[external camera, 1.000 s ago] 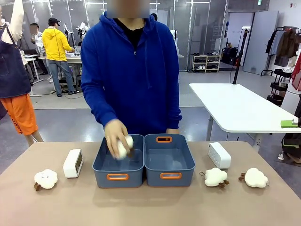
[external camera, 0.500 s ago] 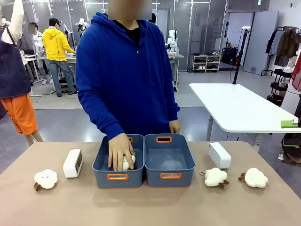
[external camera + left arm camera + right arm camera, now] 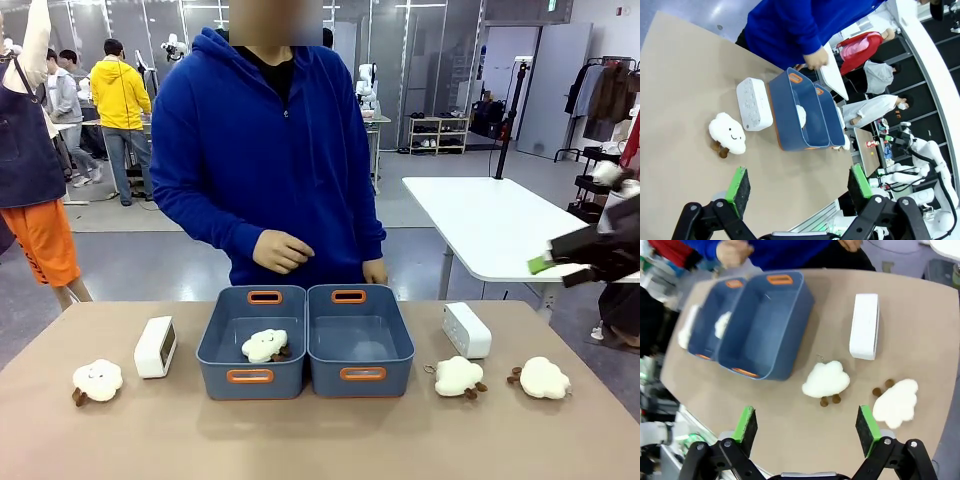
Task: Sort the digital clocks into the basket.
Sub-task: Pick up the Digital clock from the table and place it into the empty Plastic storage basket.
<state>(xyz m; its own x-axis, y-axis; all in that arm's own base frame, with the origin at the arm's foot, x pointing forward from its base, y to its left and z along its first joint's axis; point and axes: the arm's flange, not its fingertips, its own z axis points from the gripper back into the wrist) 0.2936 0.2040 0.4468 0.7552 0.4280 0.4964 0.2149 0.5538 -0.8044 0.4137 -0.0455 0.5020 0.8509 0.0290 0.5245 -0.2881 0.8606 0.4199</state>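
Observation:
Two white digital clocks stand on the tan table, one [image 3: 155, 346] left of the baskets and one [image 3: 466, 330] to their right. Two identical blue-grey baskets sit side by side at the middle. The left basket [image 3: 215, 375] holds a cream plush sheep [image 3: 265, 345], and the right basket [image 3: 390, 375] is empty. High at the right edge my right gripper [image 3: 552, 270] hangs well above the table. From its wrist, the open right gripper [image 3: 806, 425] looks down on the right clock [image 3: 864, 326]. My open left gripper [image 3: 798, 183] hovers over the table, short of the left clock [image 3: 754, 103].
A plush sheep [image 3: 97, 380] lies at the far left and two more [image 3: 459, 376] [image 3: 543, 377] at the right. The person in a blue hoodie stands behind the baskets, one hand [image 3: 281, 250] raised above them. A white table [image 3: 500, 225] stands behind on the right.
The person lowered a plush sheep into the left basket, let it go and lifted the hand away. My right gripper has come into the front view at the right edge.

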